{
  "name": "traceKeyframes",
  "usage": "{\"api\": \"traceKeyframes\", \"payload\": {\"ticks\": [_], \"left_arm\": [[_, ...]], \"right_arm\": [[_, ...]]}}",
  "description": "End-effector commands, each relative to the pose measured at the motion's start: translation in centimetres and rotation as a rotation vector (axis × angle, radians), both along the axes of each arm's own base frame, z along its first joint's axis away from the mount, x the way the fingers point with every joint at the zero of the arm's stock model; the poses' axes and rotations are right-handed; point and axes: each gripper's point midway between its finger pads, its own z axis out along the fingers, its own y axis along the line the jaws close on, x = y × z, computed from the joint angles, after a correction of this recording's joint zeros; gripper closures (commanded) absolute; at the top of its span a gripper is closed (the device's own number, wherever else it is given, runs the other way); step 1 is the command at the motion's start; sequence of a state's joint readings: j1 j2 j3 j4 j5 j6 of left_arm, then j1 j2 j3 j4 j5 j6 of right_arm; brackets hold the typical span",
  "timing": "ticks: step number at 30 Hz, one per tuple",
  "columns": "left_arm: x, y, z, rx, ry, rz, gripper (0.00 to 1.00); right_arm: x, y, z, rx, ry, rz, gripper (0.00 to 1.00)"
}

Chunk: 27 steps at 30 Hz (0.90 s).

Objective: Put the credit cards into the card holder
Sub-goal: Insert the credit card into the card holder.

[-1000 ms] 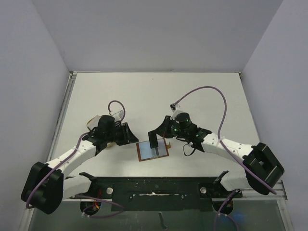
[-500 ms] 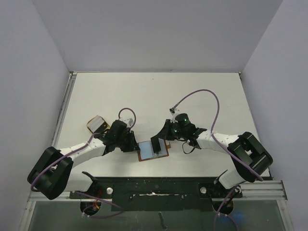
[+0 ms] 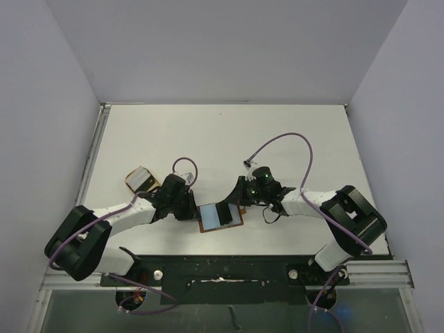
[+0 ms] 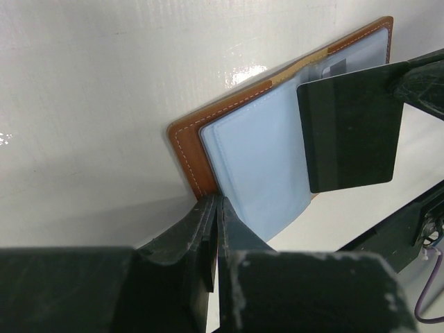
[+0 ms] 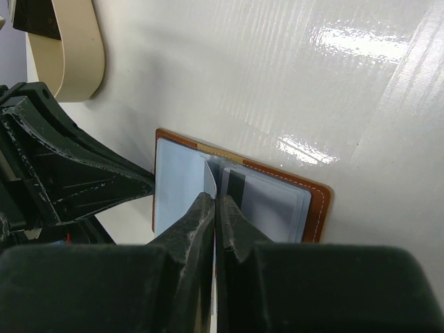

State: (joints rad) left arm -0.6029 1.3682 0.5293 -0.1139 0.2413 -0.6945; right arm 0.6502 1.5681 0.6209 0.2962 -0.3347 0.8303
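The card holder (image 4: 260, 159) lies open and flat on the table between the 2 grippers, its long axis running from one to the other, pale blue sleeves facing up. The right gripper (image 5: 216, 208) is clamped fully closed on 1 credit card (image 4: 350, 128), held on edge directly above the holder's right-hand sleeve beside the centre fold, so the holder lies straight below it. The left gripper (image 4: 216, 215) is also closed, its tips meeting at the holder's left corner; they look pinched on the flap, though the wrist view is too tight to be sure. Both arms reach inward, low over the table, wrists tipped down. The tan dish (image 5: 80, 48) sits behind the left gripper.
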Motion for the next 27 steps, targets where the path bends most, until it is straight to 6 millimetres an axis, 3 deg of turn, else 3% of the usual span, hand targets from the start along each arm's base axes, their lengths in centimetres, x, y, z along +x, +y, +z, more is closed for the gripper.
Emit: {"api": "traceKeyframes", "payload": {"ticks": [1,27], "left_arm": [[1.0,-0.5,0.4,-0.006,-0.053,-0.009,0.98],[0.9,-0.8,0.1,-0.02,-0.043,-0.015,0.98]], "right_arm": [[0.4,0.2,0.5,0.043,-0.019,-0.001,1.0],[0.1,0.0,-1.5,0.048,0.022,-0.019,1.0]]}}
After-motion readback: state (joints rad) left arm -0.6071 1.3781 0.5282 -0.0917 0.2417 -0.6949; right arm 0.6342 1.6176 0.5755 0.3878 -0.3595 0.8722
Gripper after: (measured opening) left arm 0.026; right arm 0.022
